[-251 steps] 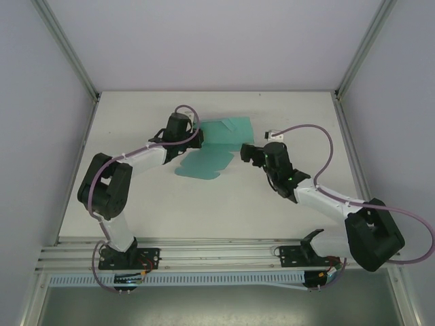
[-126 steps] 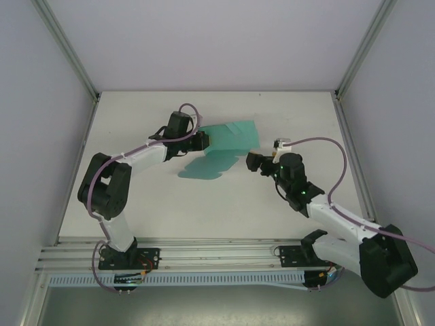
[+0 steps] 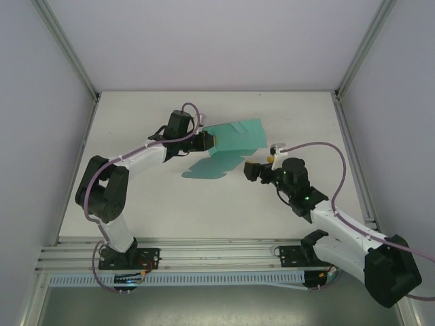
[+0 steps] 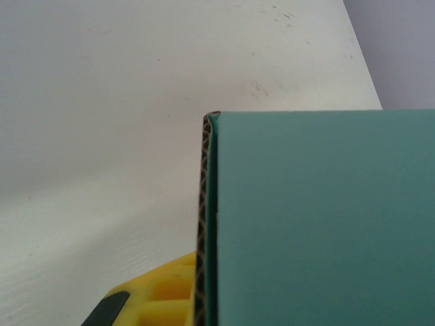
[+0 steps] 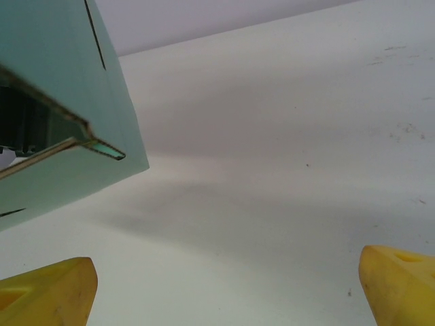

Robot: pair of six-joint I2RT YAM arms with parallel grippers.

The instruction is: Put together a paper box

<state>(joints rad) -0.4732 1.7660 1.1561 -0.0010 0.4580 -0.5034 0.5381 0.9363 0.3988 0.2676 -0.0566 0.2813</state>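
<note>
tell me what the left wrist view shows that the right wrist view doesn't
Left wrist: the paper box close up, its corrugated cut edge running down the frame, and one yellow finger of the left gripper beside that edge. Right wrist: the right gripper wide open with nothing between its yellow tips, a slit in the card, a folded flap edge, and the shadow under the raised sheet. Both: the teal card and the white table.

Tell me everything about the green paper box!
The paper box is a teal-green card sheet, not yet box-shaped. Its cut edge shows a brown wavy core, and thin slits and a folded flap show. The left gripper pinches its left edge in its jaws, holding it tilted above the table; a darker part reaches lower.
</note>
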